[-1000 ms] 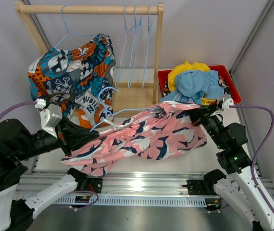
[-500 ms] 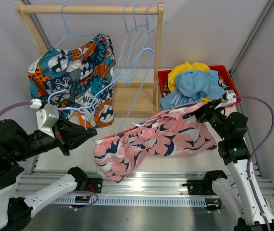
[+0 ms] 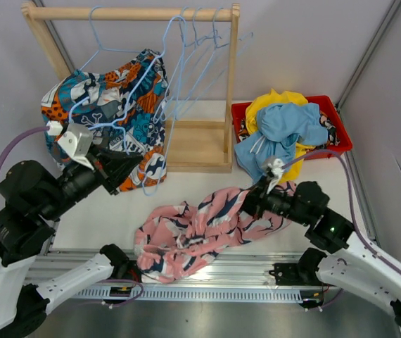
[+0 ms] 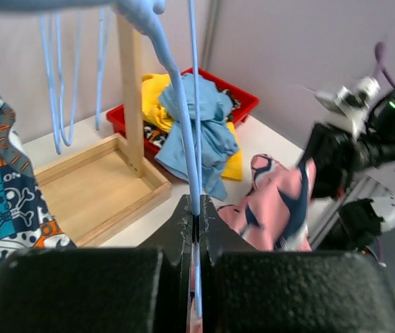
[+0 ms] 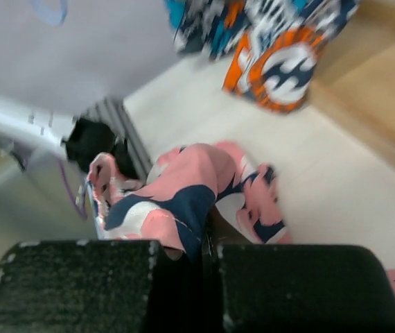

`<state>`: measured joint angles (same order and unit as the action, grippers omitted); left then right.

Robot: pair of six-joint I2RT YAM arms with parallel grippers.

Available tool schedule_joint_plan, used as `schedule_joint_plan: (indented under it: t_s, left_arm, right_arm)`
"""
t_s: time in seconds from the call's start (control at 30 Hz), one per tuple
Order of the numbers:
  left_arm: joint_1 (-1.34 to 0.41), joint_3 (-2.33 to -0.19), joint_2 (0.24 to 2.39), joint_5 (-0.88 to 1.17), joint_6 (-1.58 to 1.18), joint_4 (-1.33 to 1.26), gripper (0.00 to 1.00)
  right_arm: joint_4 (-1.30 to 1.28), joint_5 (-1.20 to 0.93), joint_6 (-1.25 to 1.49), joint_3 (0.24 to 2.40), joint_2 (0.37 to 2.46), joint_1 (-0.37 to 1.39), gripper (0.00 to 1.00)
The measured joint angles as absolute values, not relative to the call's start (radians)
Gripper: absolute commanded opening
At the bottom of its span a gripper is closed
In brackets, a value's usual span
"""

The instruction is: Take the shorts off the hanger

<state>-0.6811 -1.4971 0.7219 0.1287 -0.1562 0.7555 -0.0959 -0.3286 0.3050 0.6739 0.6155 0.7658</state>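
The pink shorts with dark marks (image 3: 200,229) lie crumpled on the table near the front edge, free of any hanger. My right gripper (image 3: 251,204) is shut on their right end; the fabric bulges from the jaws in the right wrist view (image 5: 183,187). My left gripper (image 3: 131,163) is shut on a light blue wire hanger (image 3: 160,91), lifted toward the wooden rack; the wire runs up from the jaws in the left wrist view (image 4: 195,139). The teal-orange-white patchwork shorts (image 3: 102,105) hang from the rack. Yellow shorts (image 3: 274,100) and light blue shorts (image 3: 285,127) sit in the red bin.
A wooden rack (image 3: 130,13) with a tray base (image 3: 197,144) stands at the back, with several bare blue hangers (image 3: 200,42) on its rod. The red bin (image 3: 334,116) is at the back right. A metal rail (image 3: 207,271) runs along the front edge.
The pink shorts came off the hanger and dropped onto the table. My left gripper swung the bare hanger up toward the rack. My right gripper moved down and left with the shorts.
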Motion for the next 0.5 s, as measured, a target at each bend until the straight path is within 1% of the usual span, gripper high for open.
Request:
schedule_joint_plan:
  t_s: [0.07,0.13,0.23,0.3,0.37,0.43,0.5]
  left_arm:
    - [-0.682,-1.491,0.741,0.094,-0.16,0.736,0.0]
    - [-0.682,-1.494,0.766,0.043,-0.161,0.73,0.0]
    - [-0.683,-1.496,0.783,-0.062,-0.159,0.778,0.0]
    - [-0.683,-1.496,0.772,-0.129,-0.16,0.826,0.0]
    - [-0.683,-1.492,0.743,-0.183,-0.167,0.881,0.0]
    - [-0.683,-1.491,0.703,-0.225,-0.176,0.936,0.0]
    - [-0.683,-1.495,0.659,-0.268,-0.183,0.985,0.0]
  right_arm:
    - [-0.128,-0.211,0.271,0.708,0.675,0.899,0.0]
    - [-0.156,-0.115,0.242,0.728,0.701,0.991,0.0]
    - [-0.201,0.081,0.184,0.783,0.713,1.025,0.0]
    - [-0.199,0.23,0.11,0.865,0.734,1.013,0.0]
    - [-0.177,0.319,0.041,0.968,0.779,0.968,0.0]
    - [-0.118,0.387,-0.023,1.109,0.857,0.878,0.0]
    - [-0.068,0.403,-0.056,1.273,0.96,0.731,0.0]
